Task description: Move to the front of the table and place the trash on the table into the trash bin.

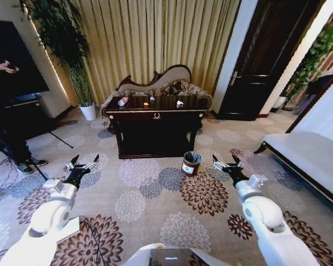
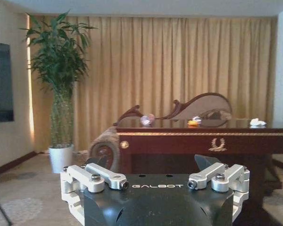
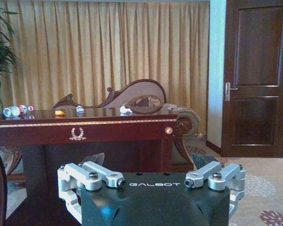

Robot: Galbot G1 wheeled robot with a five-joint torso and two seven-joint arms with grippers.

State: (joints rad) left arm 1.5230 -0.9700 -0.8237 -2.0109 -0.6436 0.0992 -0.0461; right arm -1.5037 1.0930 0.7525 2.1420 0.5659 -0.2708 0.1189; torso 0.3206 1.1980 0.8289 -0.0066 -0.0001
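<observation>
I have the dark bench (image 1: 155,119) straight ahead of me, a gold wreath emblem (image 1: 156,116) on its front drawer and a carved sofa (image 1: 169,83) behind it against the curtains. On the flowered carpet just in front of the bench's right leg stands the small brown bin (image 1: 191,163) with a black liner; its white side label is too small for me to read. On the benchtop the trash lies in a row: a clear bottle (image 1: 122,101) with a red cap at the left end, an orange scrap (image 1: 146,104) near the middle, one pale wad (image 1: 152,99) beside it and another (image 1: 180,103) toward the right end. My left gripper (image 1: 83,162) hangs over the carpet well short of the bench's left leg, fingers spread wide, holding nothing. My right gripper (image 1: 226,161) hangs just right of the bin, fingers spread wide too, nothing between them. Both wrist views show "GALBOT" in white on the gripper body.
</observation>
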